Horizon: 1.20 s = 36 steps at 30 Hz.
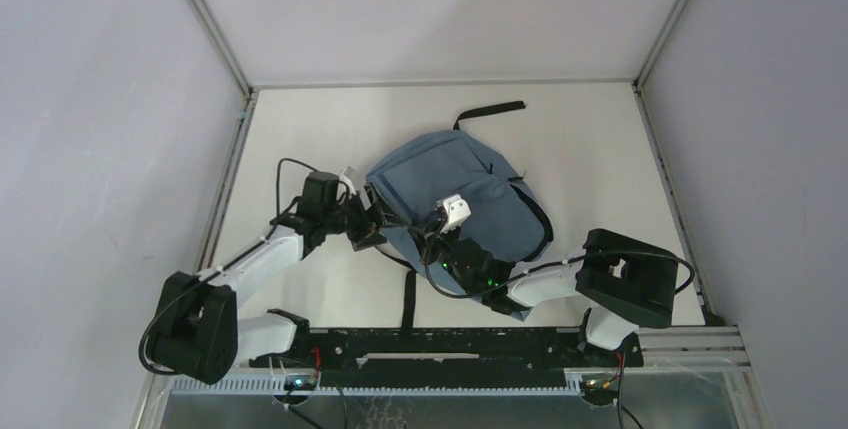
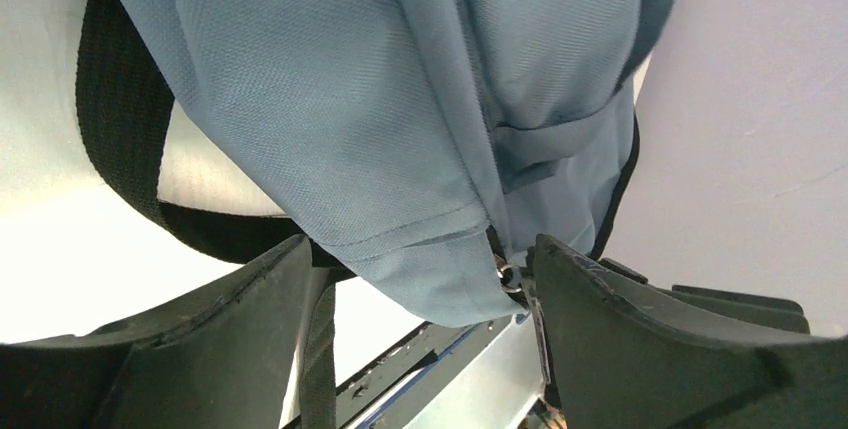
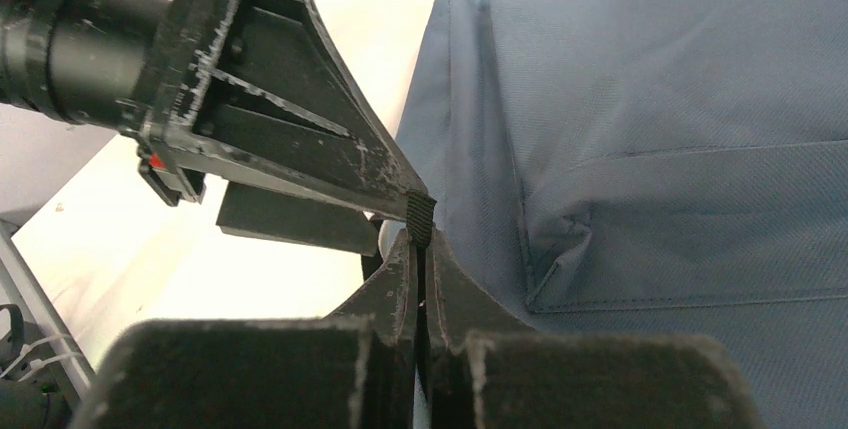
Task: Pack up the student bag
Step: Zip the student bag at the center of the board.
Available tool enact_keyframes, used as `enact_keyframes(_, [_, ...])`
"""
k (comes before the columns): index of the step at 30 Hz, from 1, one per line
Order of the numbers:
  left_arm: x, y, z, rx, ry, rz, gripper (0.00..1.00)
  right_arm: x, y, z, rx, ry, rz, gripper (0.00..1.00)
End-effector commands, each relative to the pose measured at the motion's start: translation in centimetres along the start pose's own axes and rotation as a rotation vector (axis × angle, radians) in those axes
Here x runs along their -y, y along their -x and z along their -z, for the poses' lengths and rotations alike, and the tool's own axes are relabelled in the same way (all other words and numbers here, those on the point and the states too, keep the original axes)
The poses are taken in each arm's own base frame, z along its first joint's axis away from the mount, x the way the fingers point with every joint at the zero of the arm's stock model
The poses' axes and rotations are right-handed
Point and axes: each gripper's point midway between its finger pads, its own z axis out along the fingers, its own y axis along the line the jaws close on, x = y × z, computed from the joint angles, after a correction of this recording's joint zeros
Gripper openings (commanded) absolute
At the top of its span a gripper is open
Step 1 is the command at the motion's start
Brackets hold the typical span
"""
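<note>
Bag [image 1: 455, 184] lies centre frame on table [image 1: 580, 139]. Left gripper [image 2: 420, 249] jaws wide, bag corner between them. Right gripper [image 3: 420, 246] jaws clamped on black tab [image 3: 420, 215].

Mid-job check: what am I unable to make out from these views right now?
- Whether the student bag is open or zipped shut: in the top view both arms overlap its near side, and the wrist views are too close.
- What the black tab pinched in the right claw is sewn to: in the right wrist view the left claw covers the join.
- The bag's inside: hidden by its fabric in every view.
</note>
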Motion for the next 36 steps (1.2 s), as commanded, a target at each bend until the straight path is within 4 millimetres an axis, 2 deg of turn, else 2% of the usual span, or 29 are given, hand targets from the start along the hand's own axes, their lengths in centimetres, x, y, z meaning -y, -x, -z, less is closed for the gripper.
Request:
enact_keyframes(1, [1.4,0.8,-0.8,0.007,0.000,0.030,0.84,-1.5,3.0,-0.3,0.078,0.024,-0.042,0.00])
enact_keyframes(5, [0.3,1.5,-2.0,0.032,0.077,0.074,0.81,-1.8,2.7,-0.3,0.073,0.039,-0.045,0.00])
enact_keyframes(10, [0.4,2.6,-3.4,0.053,0.080,0.100,0.74,-2.1,2.5,-0.2,0.065,0.048,-0.043,0.00])
enact_keyframes(13, [0.6,3.0,-4.0,0.056,0.070,0.105,0.56,-2.2,2.3,-0.1,0.059,0.045,-0.038,0.00])
enact_keyframes(17, [0.8,3.2,-4.2,0.059,0.058,0.109,0.13,-2.2,2.3,0.2,0.051,0.044,-0.023,0.00])
enact_keyframes(19, [0.6,3.1,-4.2,0.059,0.063,0.112,0.01,-2.3,2.4,0.5,0.045,0.045,-0.009,0.00])
enact_keyframes(23, [0.3,3.2,-4.3,0.062,0.069,0.113,0.00,-2.3,2.2,1.8,0.018,0.054,0.021,0.00])
enact_keyframes(26, [0.0,3.5,-4.3,0.072,0.074,0.115,0.00,-1.3,1.7,3.6,-0.006,0.043,0.009,0.00])
enact_keyframes(31, [-1.3,5.2,-3.3,0.121,0.087,0.150,0.00,1.6,0.8,7.1,-0.052,-0.007,-0.022,0.00])
enact_keyframes(36, [-2.6,7.3,-2.0,0.179,0.099,0.180,0.00,5.7,0.2,10.9,-0.073,-0.098,-0.074,0.00])
